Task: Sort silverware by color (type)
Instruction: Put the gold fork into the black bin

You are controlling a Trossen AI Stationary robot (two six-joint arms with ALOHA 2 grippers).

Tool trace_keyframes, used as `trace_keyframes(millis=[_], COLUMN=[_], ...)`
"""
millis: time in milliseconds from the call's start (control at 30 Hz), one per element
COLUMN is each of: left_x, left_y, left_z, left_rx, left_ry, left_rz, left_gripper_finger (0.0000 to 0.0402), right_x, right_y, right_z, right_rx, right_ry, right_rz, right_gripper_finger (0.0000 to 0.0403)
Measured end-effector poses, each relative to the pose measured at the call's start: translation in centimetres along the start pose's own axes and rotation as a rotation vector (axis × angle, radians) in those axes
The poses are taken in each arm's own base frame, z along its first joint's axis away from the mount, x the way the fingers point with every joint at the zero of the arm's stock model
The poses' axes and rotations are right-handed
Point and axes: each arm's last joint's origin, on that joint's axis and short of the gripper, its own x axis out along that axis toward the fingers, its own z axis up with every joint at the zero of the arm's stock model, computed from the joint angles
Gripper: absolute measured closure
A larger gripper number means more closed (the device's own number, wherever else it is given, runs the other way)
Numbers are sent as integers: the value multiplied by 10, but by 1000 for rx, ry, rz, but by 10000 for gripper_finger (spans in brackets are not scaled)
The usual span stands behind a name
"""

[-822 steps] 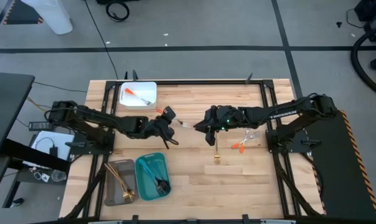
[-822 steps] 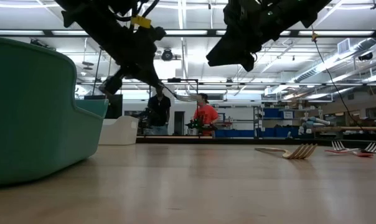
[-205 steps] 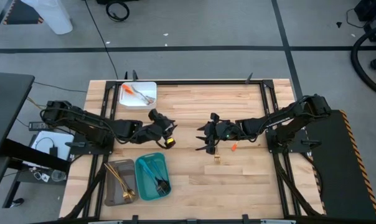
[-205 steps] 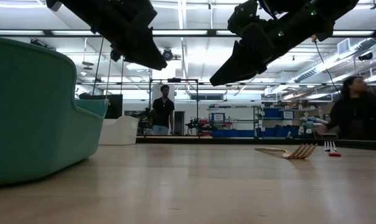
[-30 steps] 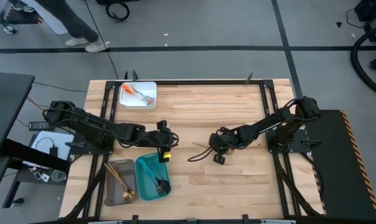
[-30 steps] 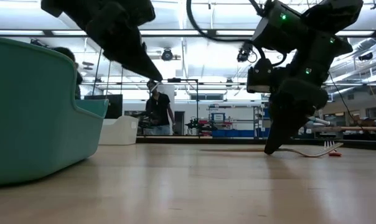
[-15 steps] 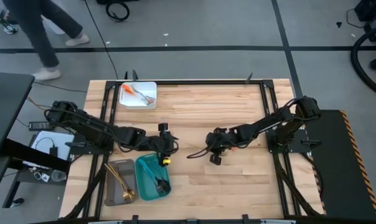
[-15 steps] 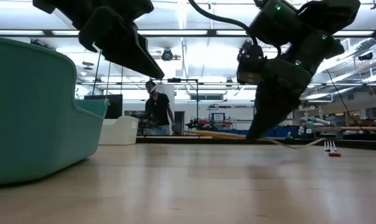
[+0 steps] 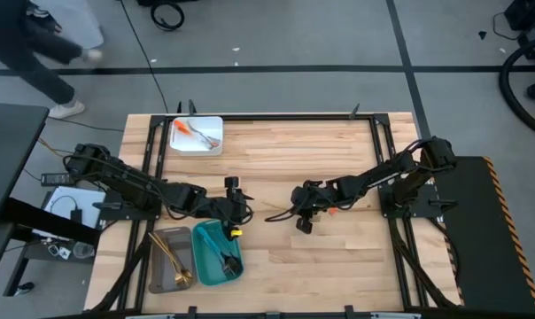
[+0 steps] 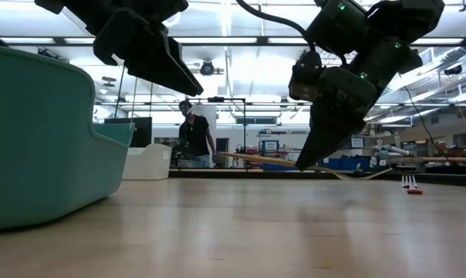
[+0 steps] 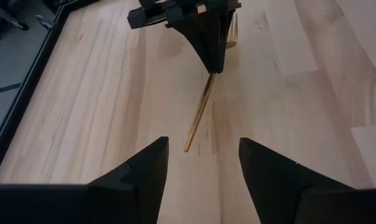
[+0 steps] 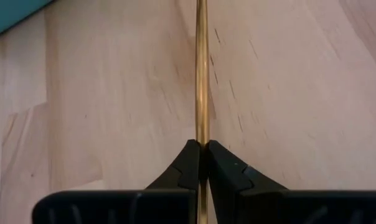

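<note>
A gold fork point(image 10: 256, 161) hangs above the bare wood at mid-table, with my right gripper point(image 9: 296, 212) shut on it. Its handle end point(image 11: 189, 144) points toward my left gripper point(image 11: 203, 163), and its tines point(image 10: 372, 173) trail behind the right gripper. My left gripper point(image 9: 236, 209) hovers open a short way off, by the teal tray's far end, with nothing between its fingers. An orange piece of silverware point(image 9: 331, 211) lies on the table beside the right arm. My right gripper pinches the gold fork's handle point(image 12: 202, 138) between its two fingertips point(image 12: 188, 163), about midway along the fork. The fingers slant down from the table's right side. The handle runs on past the fingertips, nearly level. The fork appears clear of the table.
A white tray point(image 9: 213, 121) at the far left holds orange silverware. A grey tray point(image 9: 156, 266) with gold pieces and a teal tray point(image 9: 205, 257) with teal and dark pieces stand at the near left. The teal tray's wall point(image 10: 40, 131) fills the low view's left.
My right gripper has lifted the gold fork off the table and carried it a little toward the table's left edge. The handle end has risen and now points at my left gripper. My left gripper has opened wider above the teal tray's far end.
</note>
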Motion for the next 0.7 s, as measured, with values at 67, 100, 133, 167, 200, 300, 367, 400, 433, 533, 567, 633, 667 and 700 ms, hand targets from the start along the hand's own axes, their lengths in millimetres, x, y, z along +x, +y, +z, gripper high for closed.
trace_keyframes(millis=[67,100,133,167,200,300,367,400,433,533,567,633,667,700], left_x=[-1,-1,-2,-4,-6,-13,-16,-17,-19,-22,-23,-27,-29,-31], left_y=[0,0,0,0,1,3,4,4,3,0,-2,-4,-5,-6], left_z=[0,1,1,0,1,5,9,12,14,19,20,25,28,30], left_rx=[4,2,-7,-15,-28,-47,-54,-54,-50,2,28,67,87,97], left_ry=[-2,-5,-3,1,2,34,53,56,58,62,66,56,49,46], left_rz=[0,0,-1,-3,-4,-8,-9,-12,-15,-23,-17,0,6,14], left_gripper_finger=[196,196,196,196,196,196,196,196,196,196,196,196,196,196], right_x=[0,0,-1,-2,-4,-9,-13,-14,-14,-14,-14,-13,-13,-13], right_y=[-1,-1,-1,-2,-2,-2,-1,0,1,3,3,4,4,4], right_z=[1,1,1,0,0,1,4,5,6,9,11,13,13,14], right_rx=[2,3,3,3,2,1,0,-4,-9,-20,-19,-21,-25,-25], right_ry=[-3,-1,4,12,17,10,-18,-32,-47,-87,-106,-123,-126,-140], right_rz=[-1,-1,-2,-5,-8,-21,-30,-33,-35,-23,-18,-12,-16,-32], right_gripper_finger=[377,377,377,377,377,377,377,377,377,377,377,377,377,377])
